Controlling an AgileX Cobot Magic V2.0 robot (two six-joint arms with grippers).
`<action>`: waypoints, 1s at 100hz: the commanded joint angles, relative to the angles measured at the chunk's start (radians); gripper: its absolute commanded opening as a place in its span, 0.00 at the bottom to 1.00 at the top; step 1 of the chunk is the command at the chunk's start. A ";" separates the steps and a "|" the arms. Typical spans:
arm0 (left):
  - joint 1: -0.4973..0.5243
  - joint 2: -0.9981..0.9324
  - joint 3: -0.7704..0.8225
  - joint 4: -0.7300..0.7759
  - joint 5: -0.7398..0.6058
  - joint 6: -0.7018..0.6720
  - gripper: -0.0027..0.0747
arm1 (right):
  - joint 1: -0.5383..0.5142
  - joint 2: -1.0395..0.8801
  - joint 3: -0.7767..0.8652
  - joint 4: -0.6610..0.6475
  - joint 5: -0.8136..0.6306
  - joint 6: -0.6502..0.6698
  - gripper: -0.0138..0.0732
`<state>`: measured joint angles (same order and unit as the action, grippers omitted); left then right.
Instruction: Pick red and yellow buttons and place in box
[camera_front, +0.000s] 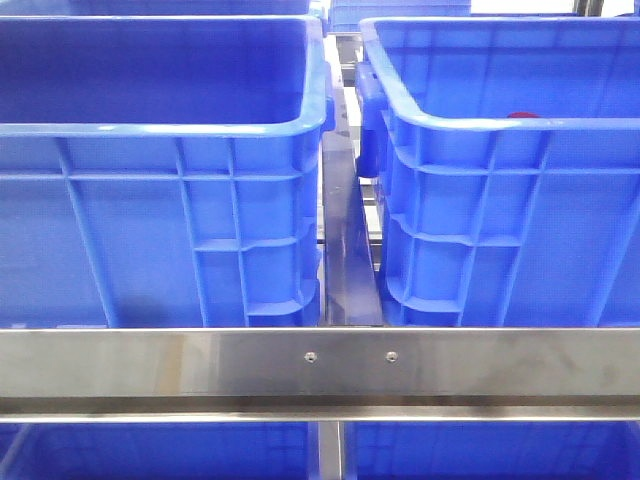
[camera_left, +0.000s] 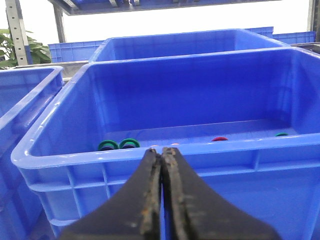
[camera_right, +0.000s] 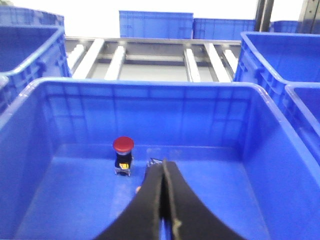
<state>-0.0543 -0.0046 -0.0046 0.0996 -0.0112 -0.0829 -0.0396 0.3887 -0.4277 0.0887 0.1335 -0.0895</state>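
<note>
Your right gripper is pinched closed, holding nothing, over a glossy blue crate whose floor carries one red-domed button upright on a dark body, just beside the fingertips. Your left gripper is closed too, empty, outside another ribbed blue crate holding green rings and a red cap.
</note>
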 joint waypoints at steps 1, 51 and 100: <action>0.001 -0.033 0.049 -0.004 -0.080 -0.010 0.01 | 0.011 -0.042 0.018 -0.027 -0.118 0.023 0.08; 0.001 -0.033 0.049 -0.004 -0.080 -0.010 0.01 | 0.056 -0.396 0.310 -0.040 -0.178 0.063 0.08; 0.001 -0.033 0.049 -0.004 -0.080 -0.010 0.01 | 0.056 -0.424 0.435 -0.040 -0.321 0.117 0.08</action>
<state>-0.0543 -0.0046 -0.0046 0.0996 -0.0131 -0.0829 0.0175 -0.0100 0.0269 0.0608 -0.0984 0.0202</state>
